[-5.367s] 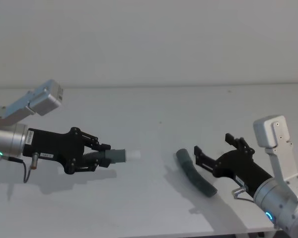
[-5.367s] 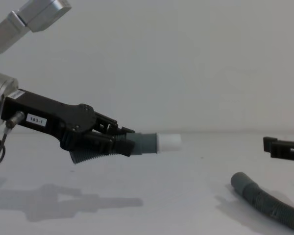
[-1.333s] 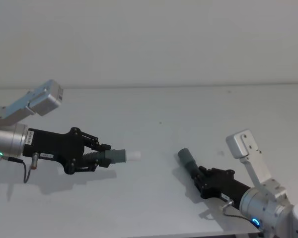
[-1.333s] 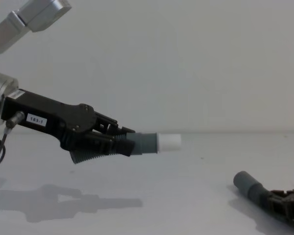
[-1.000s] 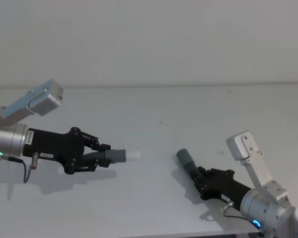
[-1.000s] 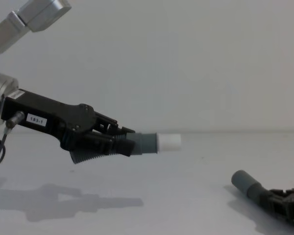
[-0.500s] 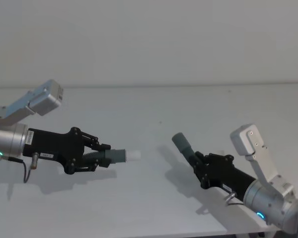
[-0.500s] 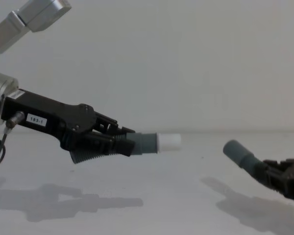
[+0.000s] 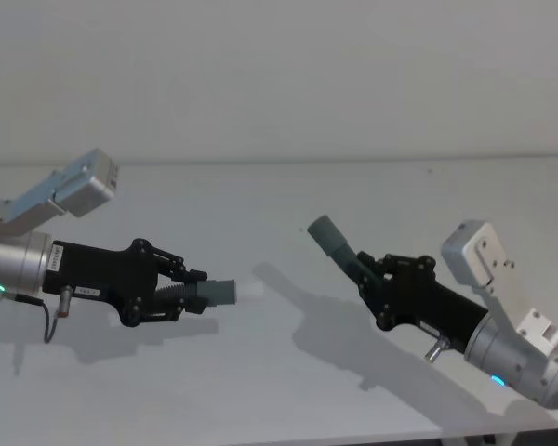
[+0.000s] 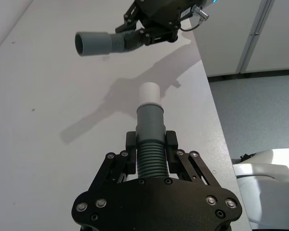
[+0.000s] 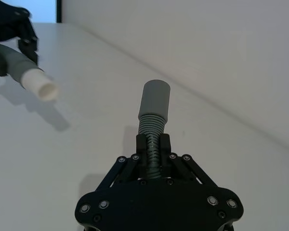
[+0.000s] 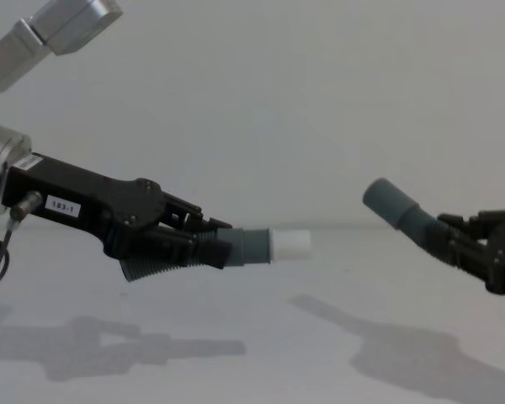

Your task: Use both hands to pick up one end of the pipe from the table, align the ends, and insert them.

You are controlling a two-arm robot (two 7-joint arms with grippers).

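The left gripper is on the left side of the bench, raised clear of it and reaching toward the right. Its fingers are closed on the tipped pipe, clamping the ribbed stretch, as the left wrist view shows. The smooth grey end sticks out past the fingertips and ends in the white tip. In the chest view this pipe lies about level, with the tip pointing right.

The right gripper is on the right side, also off the bench, reaching left and upward. It is closed on the ribbed hose; in the right wrist view the fingers pinch the ribs on both sides. The cuff juts out beyond the gripper, tilted, its open end facing up and to the left.

The two ends are apart and not in line. In the chest view the cuff sits right of the tip and higher. In the head view it lies right of the tip and a little farther. The left wrist view has the cuff beyond the tip and off to one side.

Both arms and their pipes cast shadows on the bench beneath them.
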